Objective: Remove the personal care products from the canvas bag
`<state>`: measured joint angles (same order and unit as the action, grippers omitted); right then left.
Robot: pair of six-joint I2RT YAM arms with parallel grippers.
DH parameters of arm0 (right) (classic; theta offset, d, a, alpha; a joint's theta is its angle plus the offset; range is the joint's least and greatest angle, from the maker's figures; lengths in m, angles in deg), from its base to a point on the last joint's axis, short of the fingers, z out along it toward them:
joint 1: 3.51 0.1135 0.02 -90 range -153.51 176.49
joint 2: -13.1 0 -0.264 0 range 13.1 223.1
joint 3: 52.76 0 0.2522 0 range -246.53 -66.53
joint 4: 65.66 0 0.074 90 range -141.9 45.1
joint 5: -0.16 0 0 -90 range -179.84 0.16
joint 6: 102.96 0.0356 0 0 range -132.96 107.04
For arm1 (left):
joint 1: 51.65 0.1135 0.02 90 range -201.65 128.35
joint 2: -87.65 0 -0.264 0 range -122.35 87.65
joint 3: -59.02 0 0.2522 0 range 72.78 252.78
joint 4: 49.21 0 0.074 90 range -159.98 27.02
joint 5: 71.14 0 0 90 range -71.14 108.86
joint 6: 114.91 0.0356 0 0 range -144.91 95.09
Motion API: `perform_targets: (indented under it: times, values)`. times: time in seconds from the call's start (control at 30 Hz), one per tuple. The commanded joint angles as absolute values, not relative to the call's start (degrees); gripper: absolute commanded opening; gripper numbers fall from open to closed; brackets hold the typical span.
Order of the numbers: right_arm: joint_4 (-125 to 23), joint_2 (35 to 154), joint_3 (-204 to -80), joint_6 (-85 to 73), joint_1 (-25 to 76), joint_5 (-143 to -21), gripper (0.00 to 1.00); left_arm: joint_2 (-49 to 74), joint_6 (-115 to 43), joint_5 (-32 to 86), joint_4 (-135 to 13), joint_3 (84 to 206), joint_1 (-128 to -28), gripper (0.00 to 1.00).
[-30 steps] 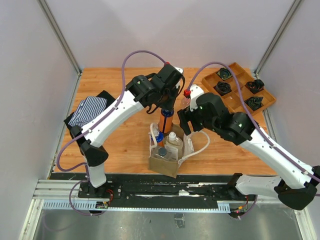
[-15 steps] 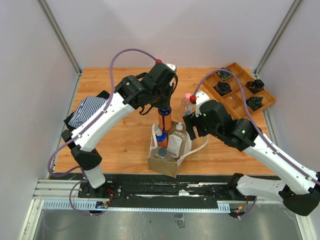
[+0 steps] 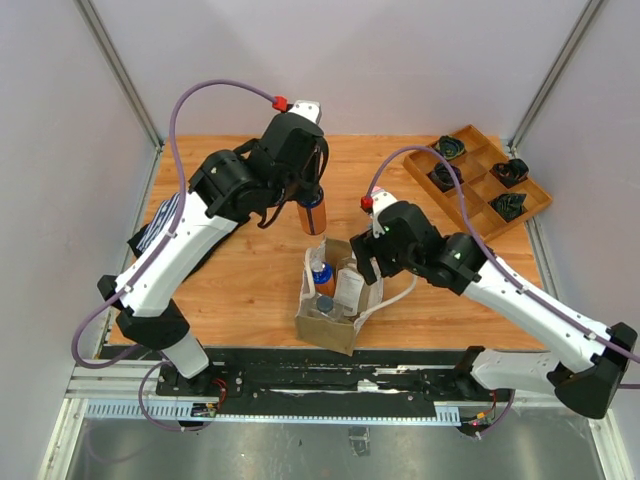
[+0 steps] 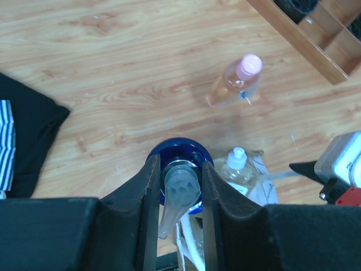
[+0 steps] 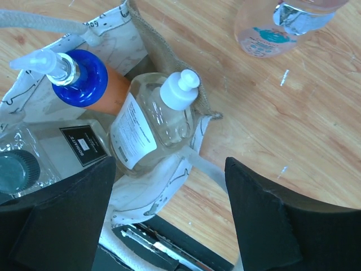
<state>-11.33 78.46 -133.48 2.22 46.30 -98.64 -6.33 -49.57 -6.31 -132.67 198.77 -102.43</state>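
The tan canvas bag (image 3: 330,318) stands at the table's near middle. My left gripper (image 3: 308,192) is shut on the pump head of an orange-brown bottle with a blue cap (image 3: 312,216) and holds it above and behind the bag; the wrist view shows the pump (image 4: 179,186) between the jaws. In the bag stand another blue-capped orange bottle (image 5: 84,79), a clear white-capped bottle (image 5: 161,116) and a dark-capped clear bottle (image 5: 20,169). A clear pink-capped bottle (image 4: 237,82) stands on the table behind the bag. My right gripper (image 5: 172,217) is open and empty over the bag's right rim (image 3: 368,265).
A wooden compartment tray (image 3: 478,178) with dark coiled bundles stands at the back right. Folded black and blue-striped clothing (image 3: 165,225) lies at the left. A white bag handle (image 3: 408,285) loops out to the right on the table.
My left gripper has lifted the orange-brown bottle up out of the bag and back. My right gripper has moved lower over the bag.
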Motion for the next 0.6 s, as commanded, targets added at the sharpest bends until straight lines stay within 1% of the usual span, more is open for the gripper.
perform_targets:
  times: [0.0,0.13,0.23,0.4,0.57]
  values:
    - [-12.65,81.32,-134.13,5.10,46.85,-96.02,0.79,-3.41,-49.35,-14.28,-128.04,200.44,-100.49,0.01]
    - [-13.73,85.73,-135.12,6.29,46.80,-94.19,0.77,-1.37,-48.99,-13.25,-123.22,193.48,-97.25,0.01]
    - [-15.71,88.59,-135.31,6.11,46.81,-94.76,0.72,1.02,-48.79,-12.89,-118.92,186.92,-94.99,0.00]
    - [-19.00,92.09,-134.94,6.26,46.73,-95.95,0.68,4.19,-47.07,-10.88,-110.97,175.71,-91.68,0.00]
    - [-20.60,93.68,-134.79,8.38,46.60,-98.30,0.67,6.77,-46.60,-6.65,-103.14,165.97,-87.76,0.01]
